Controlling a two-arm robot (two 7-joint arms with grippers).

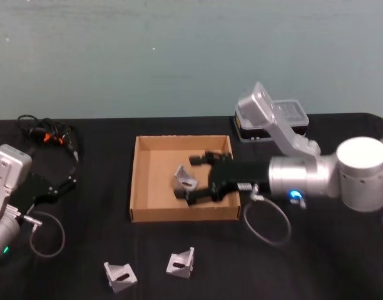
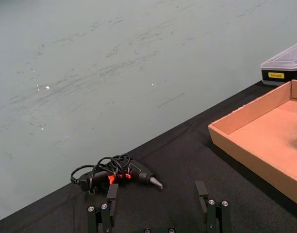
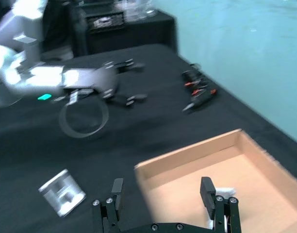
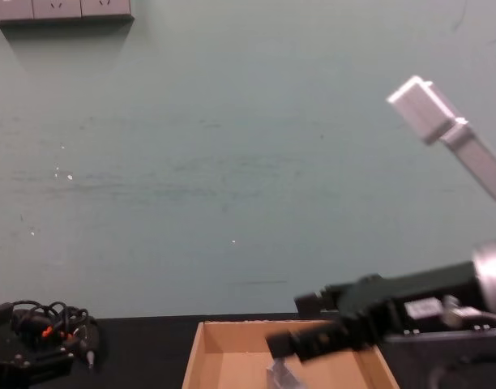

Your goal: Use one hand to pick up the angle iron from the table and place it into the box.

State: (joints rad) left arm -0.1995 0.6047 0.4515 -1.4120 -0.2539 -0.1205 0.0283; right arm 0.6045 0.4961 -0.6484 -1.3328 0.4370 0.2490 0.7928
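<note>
Head view centre: right gripper (image 1: 193, 177), jaws apart, over one iron (image 1: 186, 180) lying in the box (image 1: 155, 187). Two irons (image 1: 119, 275) (image 1: 181, 262) wait lower centre; left gripper (image 1: 52, 187) idles left, jaws apart.

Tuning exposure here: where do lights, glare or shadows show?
Head view: a blue light glows on the right arm, a green light on the left arm; the black table shows no glare. Chest view: the wall sockets cast a soft shadow below them.

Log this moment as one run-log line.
right claw: open, over box | angle iron: in box, at claw tips | spare angle irons: on table | left claw: open, parked left
</note>
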